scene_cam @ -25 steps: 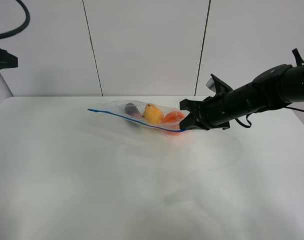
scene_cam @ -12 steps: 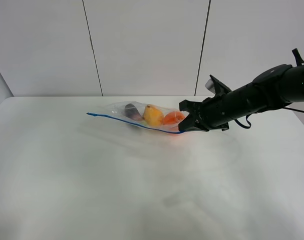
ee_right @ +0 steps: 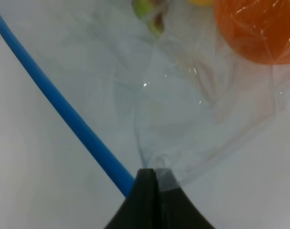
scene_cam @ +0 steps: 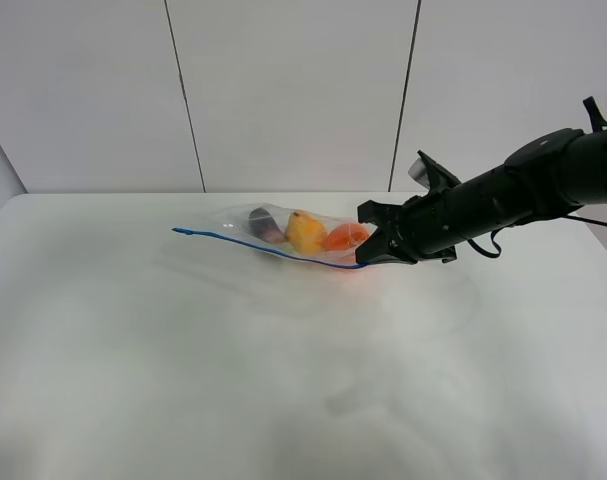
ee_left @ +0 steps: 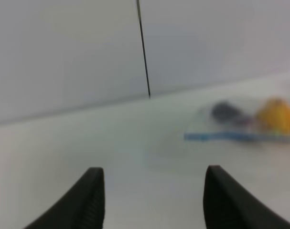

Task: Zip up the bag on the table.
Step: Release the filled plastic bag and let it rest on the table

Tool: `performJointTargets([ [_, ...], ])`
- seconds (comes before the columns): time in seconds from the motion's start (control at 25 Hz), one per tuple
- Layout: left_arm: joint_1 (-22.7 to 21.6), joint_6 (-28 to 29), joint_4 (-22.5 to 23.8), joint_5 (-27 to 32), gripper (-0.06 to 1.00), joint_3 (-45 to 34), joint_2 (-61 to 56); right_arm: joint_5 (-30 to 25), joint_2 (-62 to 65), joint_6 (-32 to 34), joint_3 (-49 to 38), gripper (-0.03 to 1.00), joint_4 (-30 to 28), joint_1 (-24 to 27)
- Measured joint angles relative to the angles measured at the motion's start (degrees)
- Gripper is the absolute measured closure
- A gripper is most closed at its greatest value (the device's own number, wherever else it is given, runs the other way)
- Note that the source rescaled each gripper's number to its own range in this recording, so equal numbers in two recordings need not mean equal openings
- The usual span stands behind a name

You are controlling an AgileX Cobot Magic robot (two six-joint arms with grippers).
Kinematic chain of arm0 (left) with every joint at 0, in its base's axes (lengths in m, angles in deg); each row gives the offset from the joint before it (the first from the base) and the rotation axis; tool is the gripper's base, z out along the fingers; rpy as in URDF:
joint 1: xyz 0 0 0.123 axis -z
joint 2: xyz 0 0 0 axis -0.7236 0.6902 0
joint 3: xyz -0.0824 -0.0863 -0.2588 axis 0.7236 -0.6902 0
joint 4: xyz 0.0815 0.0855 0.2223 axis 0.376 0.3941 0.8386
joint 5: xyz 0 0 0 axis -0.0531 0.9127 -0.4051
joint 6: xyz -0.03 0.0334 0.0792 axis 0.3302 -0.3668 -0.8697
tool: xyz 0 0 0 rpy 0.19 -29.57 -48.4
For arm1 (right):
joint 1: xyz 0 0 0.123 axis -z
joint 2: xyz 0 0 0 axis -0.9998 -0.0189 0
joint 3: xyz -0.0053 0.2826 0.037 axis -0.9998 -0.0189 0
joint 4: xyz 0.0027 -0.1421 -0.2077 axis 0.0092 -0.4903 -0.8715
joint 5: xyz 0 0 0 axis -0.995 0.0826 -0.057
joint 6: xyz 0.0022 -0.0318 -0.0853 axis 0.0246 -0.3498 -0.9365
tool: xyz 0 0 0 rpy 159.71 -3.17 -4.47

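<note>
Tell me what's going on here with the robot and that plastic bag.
The right gripper is shut on one corner of the clear bag, by the end of its blue zipper strip, on the white table. An eggplant, a yellow fruit and an orange sit inside. The left gripper is open and empty, well away from the bag.

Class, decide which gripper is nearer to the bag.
Right. The right gripper is shut on the bag at one corner; the left gripper hangs open, apart from it.
</note>
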Motion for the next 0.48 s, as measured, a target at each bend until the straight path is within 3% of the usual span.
performJointTargets([
  [0.32,0.0,10.5,10.1,9.8,0.29,-5.9,-12.0,-0.3,0.0,0.0,0.0,0.97,-1.0,0.0],
  [0.48,0.0,14.3,11.6,14.5,0.29,-6.4,-17.1,-0.3,0.0,0.0,0.0,0.97,-1.1,0.0],
])
